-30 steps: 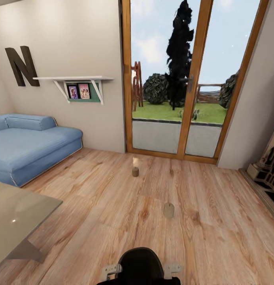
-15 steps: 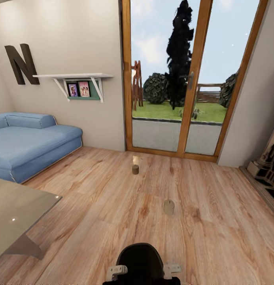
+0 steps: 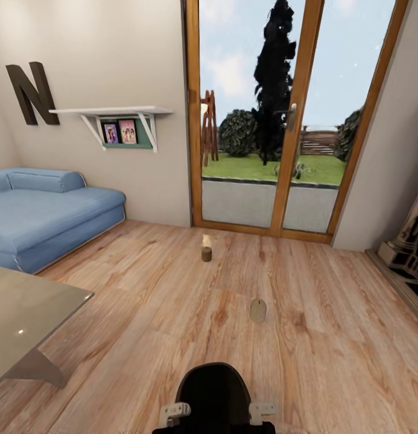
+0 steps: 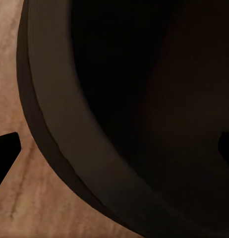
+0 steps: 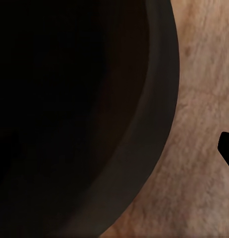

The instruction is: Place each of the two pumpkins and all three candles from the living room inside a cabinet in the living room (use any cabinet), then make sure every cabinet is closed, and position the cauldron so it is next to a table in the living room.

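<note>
scene: head view faces a glazed wooden door (image 3: 293,120). Blue sofa (image 3: 46,211) on the left, wall shelf (image 3: 112,112) above it, grey worktop (image 3: 28,313) corner at near left.
candles: two stand upright on the wooden floor (image 3: 142,301), well apart. Near candle (image 3: 257,311) is ahead and slightly right; far candle (image 3: 206,254) is closer to the door. Third candle and the pumpkins: not located here.
cauldron: black round body (image 3: 214,398) at the bottom centre of the head view, directly in front of the trunk. Dark rim and hollow show in the left wrist view (image 4: 94,148) and the right wrist view (image 5: 144,124), with floor beyond.
fingers: only dark tips at the edges of both wrist views, one each side of the cauldron. Can't tell if either pair is closed on it or just beside it.
step (judgement): standing in place with the cauldron in front.
how to do it well: stay in place, keep both arms level so the cauldron doesn't tip or slip. When driving later, steer around the near candle rather than over it. Stop short enough to set the cauldron down before reaching.
</note>
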